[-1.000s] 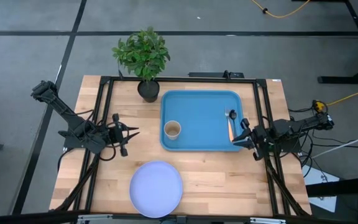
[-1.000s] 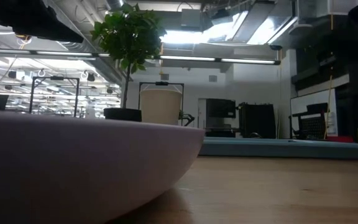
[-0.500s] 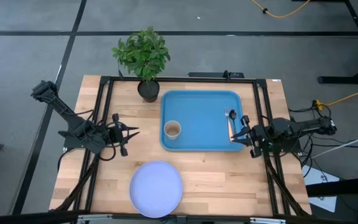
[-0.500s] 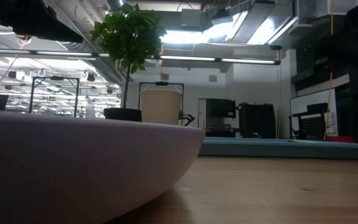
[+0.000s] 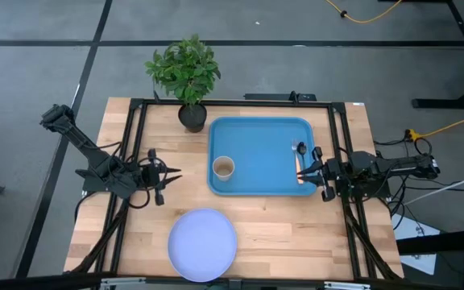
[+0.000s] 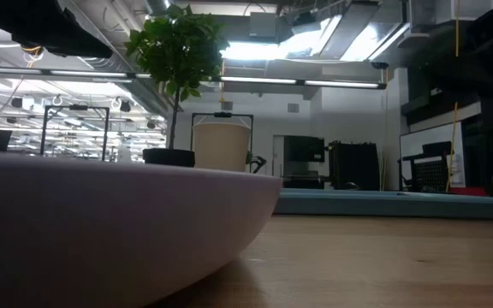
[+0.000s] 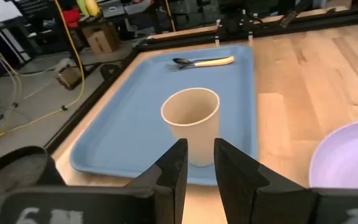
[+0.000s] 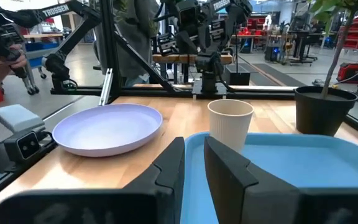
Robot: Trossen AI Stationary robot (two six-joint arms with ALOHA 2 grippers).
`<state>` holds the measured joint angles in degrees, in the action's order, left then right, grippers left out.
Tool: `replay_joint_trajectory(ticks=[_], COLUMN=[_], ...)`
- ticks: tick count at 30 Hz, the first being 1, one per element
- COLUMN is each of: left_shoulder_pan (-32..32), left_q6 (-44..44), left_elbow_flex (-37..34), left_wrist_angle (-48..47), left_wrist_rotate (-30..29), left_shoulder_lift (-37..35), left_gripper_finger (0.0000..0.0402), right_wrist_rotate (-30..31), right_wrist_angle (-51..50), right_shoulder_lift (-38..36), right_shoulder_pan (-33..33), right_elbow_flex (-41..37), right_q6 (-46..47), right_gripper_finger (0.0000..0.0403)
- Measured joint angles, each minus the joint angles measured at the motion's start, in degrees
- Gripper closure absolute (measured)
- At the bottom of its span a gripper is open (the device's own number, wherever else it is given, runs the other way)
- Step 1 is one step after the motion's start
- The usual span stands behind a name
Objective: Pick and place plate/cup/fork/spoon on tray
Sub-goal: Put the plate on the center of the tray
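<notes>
The blue tray (image 5: 260,155) lies on the wooden table (image 5: 296,234) toward its far side, with the tan cup (image 5: 223,167) standing upright inside it near its left edge and the spoon (image 5: 300,150) lying inside it along its right edge, dark oval head toward the far rim, beside a second slim utensil with a pale orange handle (image 5: 298,167). The lavender-white plate (image 5: 203,244) sits on the bare table near the front edge, apart from the tray. A dark pot with a green plant (image 5: 185,72) stands just off the tray's far left corner. The right gripper (image 5: 319,171) hovers at the tray's right rim, close to the handle ends of the utensils; its fingers (image 8: 166,171) show only a narrow gap between them and hold nothing, and they do not touch the tray. The left gripper (image 5: 166,174) waits over the table to the left of the tray, aimed toward the cup and well apart from it, its fingers (image 7: 173,171) likewise nearly together and empty. In the low view the plate's rim (image 6: 101,231) fills the foreground, with the cup (image 6: 221,145) and the tray's edge (image 6: 383,204) behind it.
</notes>
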<state>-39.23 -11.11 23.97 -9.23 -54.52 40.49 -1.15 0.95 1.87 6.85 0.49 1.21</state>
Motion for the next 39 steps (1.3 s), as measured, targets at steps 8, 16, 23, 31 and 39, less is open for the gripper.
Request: replay_joint_trajectory(ticks=[8,16,23,31,39], left_shoulder_pan=[0.0,0.0,0.0,-0.3,0.8], left_q6=[-1.5,-5.3,3.0,0.1,-14.2], left_elbow_flex=[0.0,0.0,0.5,20.5,42.8], left_wrist_angle=[-0.1,10.6,40.9,17.4,-17.8], left_wrist_rotate=[2.3,-2.9,15.1,11.3,8.7], left_shoulder_lift=[0.0,0.0,1.1,14.9,31.0], left_gripper_finger=[0.0329,0.0329,0.0329,0.0339,0.0339], right_wrist_rotate=[0.0,0.0,0.0,0.0,0.0], right_wrist_angle=[0.0,0.0,0.0,0.0,0.0], right_shoulder_lift=[0.0,0.0,0.0,0.0,0.0], right_shoulder_pan=[0.0,0.0,0.0,0.0,0.0], right_elbow_flex=[0.0,0.0,0.0,0.0,0.0], right_q6=[-0.1,0.0,-0.1,-0.2,0.0], right_gripper_finger=[0.0336,0.0336,0.0336,0.0336,0.0336])
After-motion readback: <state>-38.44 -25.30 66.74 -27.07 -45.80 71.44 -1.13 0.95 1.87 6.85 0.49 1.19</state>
